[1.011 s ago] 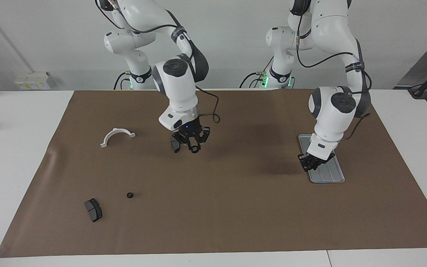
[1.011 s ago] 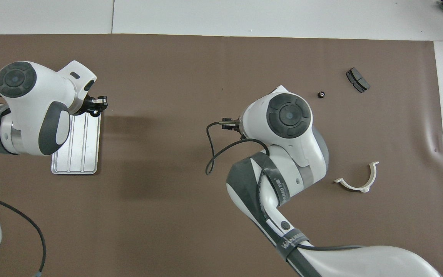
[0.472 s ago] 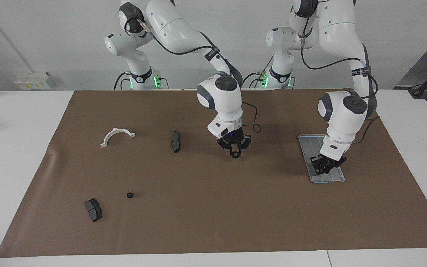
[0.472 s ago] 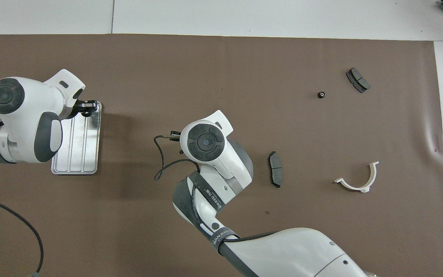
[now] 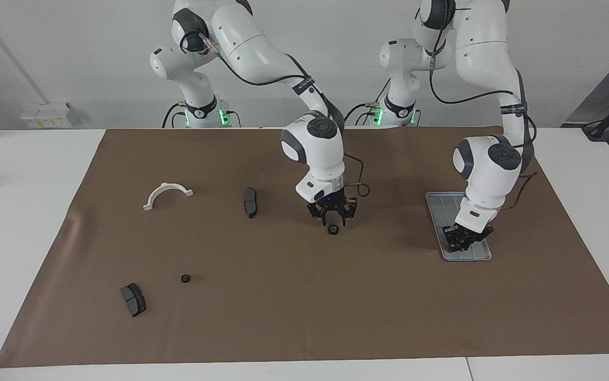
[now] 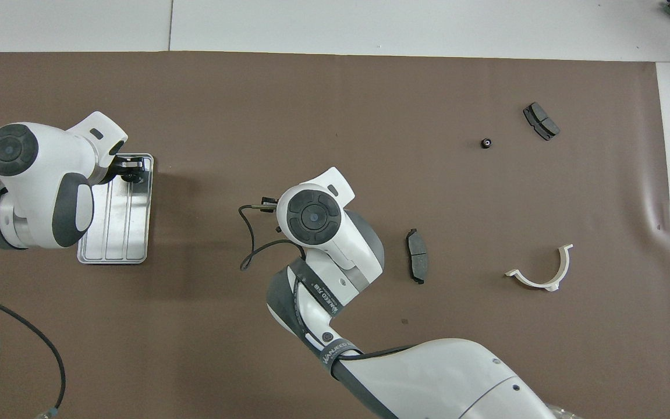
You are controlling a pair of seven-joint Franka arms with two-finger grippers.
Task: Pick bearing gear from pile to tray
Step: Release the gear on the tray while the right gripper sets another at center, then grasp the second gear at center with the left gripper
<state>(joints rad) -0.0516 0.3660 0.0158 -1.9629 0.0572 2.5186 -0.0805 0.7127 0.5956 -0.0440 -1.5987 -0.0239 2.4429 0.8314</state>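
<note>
In the facing view, the right hand (image 5: pixel 331 214) is hanging spread just above a tiny black round gear (image 5: pixel 332 229) lying free on the brown mat in the middle of the table. A second small black gear (image 5: pixel 185 278) is sitting near a dark grey brake pad (image 5: pixel 133 299), toward the right arm's end. The left hand (image 5: pixel 464 238) is hovering low over the ridged silver-grey metal tray (image 5: pixel 440 203); whether it is gripping anything, I cannot tell.

In the overhead view, the right wrist is hiding the middle gear. These gears are probably light, hard and apt to roll, so pinching across the rim looks safest.
</note>
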